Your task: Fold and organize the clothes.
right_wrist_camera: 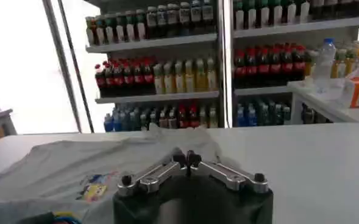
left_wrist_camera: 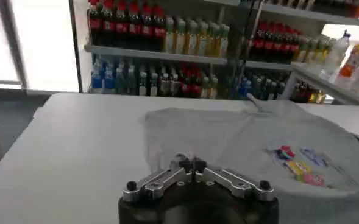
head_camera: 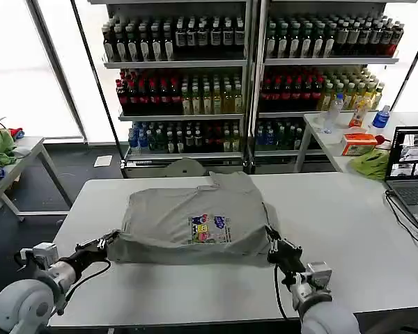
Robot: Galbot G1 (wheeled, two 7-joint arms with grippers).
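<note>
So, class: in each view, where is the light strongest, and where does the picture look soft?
Head view: windows behind the shelves blow out white; shirt evenly lit. Left wrist view: window glare at one edge, the chest print soft. Right wrist view: bright window, nearest shirt edge blurred.

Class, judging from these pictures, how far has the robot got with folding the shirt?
Done: the grey shirt lies on the white table with its sleeves tucked in, forming a rough rectangle. In hand: the left gripper and right gripper sit at its near corners, fingers shut. Left: it looks one fold short of compact, and isn't set aside.
</note>
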